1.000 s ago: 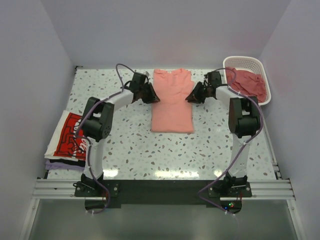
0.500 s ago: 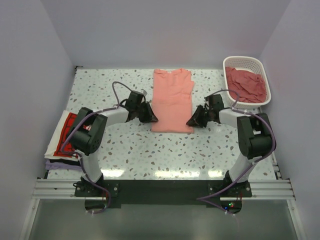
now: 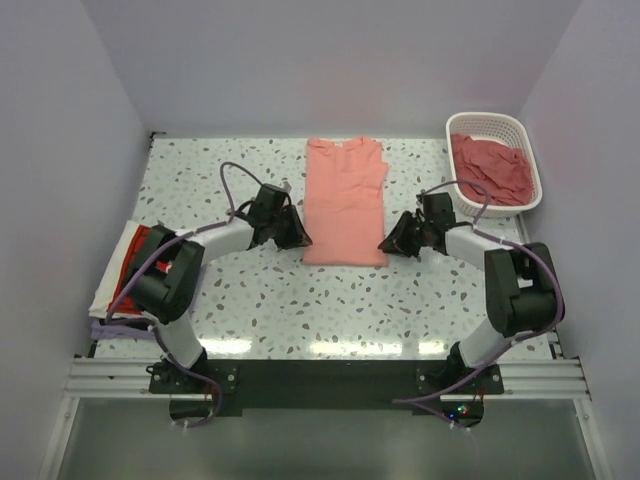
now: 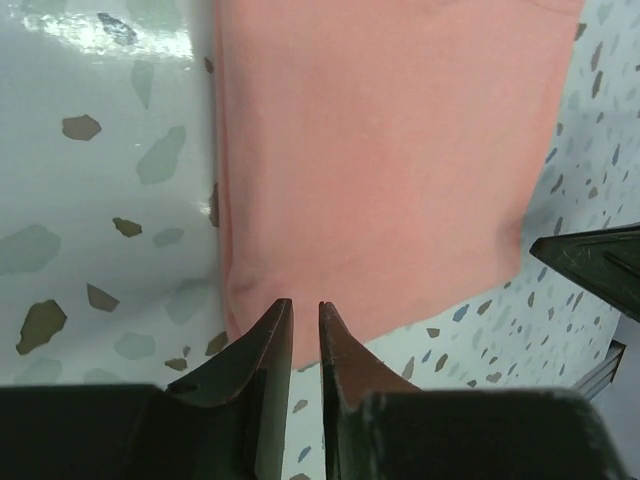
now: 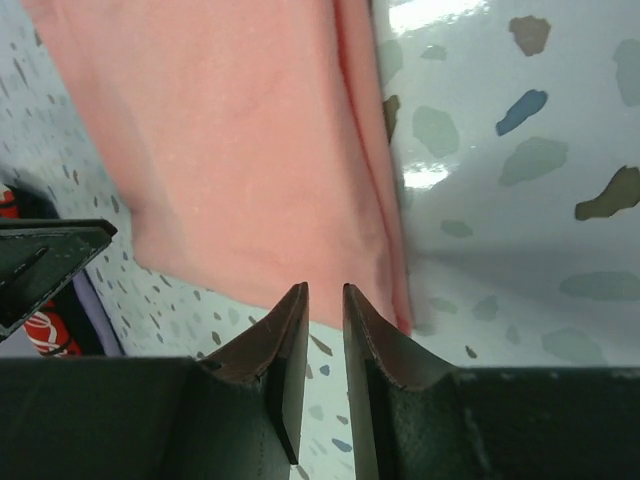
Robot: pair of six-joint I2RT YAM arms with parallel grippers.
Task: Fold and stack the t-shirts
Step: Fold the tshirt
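left claw, right claw drawn back, salmon t-shirt hem between them

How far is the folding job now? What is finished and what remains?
Done: a white printed t-shirt lies folded on a purple one at the left. In hand: the pink t-shirt is folded into a long strip; the left hand and right hand sit at its near corners, jaws narrowly apart. Left: fold it across, stack it, then the t-shirts in the basket.
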